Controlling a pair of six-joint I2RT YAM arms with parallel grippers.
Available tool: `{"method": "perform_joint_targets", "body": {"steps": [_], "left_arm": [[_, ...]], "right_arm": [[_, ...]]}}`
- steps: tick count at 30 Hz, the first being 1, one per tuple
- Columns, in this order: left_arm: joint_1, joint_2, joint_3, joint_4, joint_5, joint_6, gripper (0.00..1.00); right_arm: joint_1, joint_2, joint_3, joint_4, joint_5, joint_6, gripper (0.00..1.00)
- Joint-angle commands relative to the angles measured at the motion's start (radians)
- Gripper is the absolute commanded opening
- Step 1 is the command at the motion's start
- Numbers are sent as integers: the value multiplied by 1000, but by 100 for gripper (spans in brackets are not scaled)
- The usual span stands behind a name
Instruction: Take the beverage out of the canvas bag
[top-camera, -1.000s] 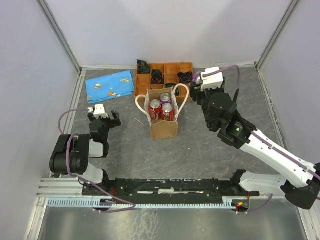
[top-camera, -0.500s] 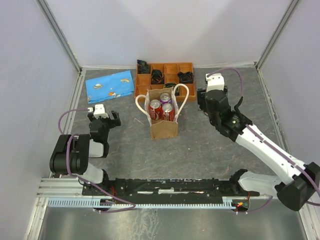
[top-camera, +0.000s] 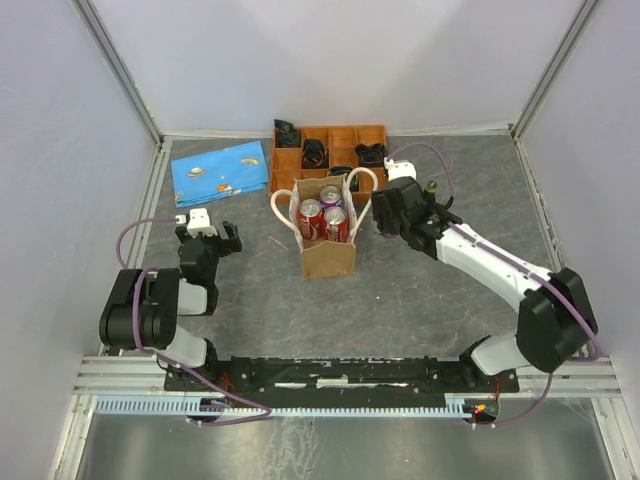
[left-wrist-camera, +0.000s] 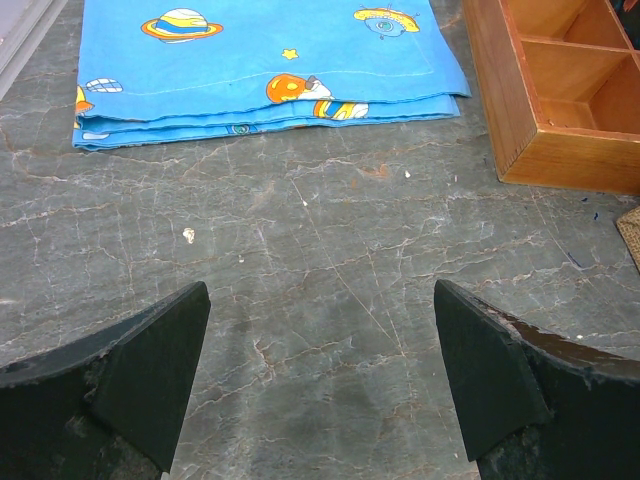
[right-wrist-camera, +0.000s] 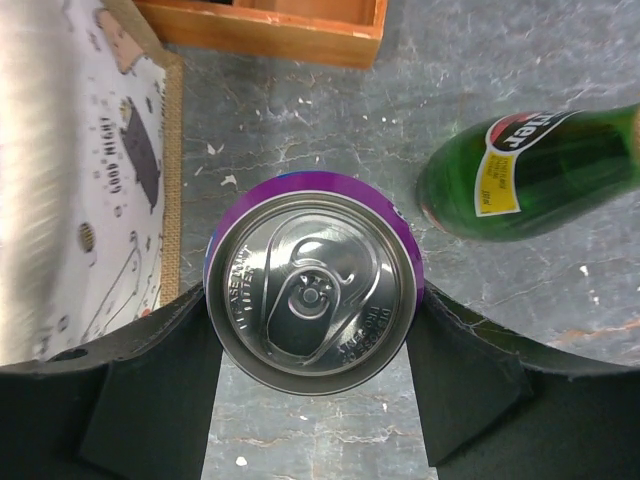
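right end effector (right-wrist-camera: 313, 345) grips one purple can (right-wrist-camera: 313, 280); three cans (top-camera: 336, 224) in bag (top-camera: 328, 258)

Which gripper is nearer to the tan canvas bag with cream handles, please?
Right: the right gripper, holding a purple aluminium can, sits just beside the canvas bag; the left gripper is well left.

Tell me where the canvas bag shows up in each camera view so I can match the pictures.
Top external: canvas bag stands mid-table, just in front of the wooden tray.
Left wrist: only a tan woven sliver, probably the bag, at the right edge, below the tray's corner.
Right wrist: fills the left side, beside the purple can between the jaws; tray wall at top.
Shared landmark: the wooden tray.
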Motion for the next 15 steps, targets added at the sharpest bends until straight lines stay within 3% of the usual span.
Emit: {"method": "perform_joint_targets", "body": {"steps": [1, 15], "left_arm": [[-3, 5, 23, 33, 14, 48, 99], [-4, 5, 23, 32, 13, 48, 99]], "right_arm": [[-39, 46, 19, 142, -53, 51, 0], [-69, 257, 99, 189, -91, 83, 0]]}}
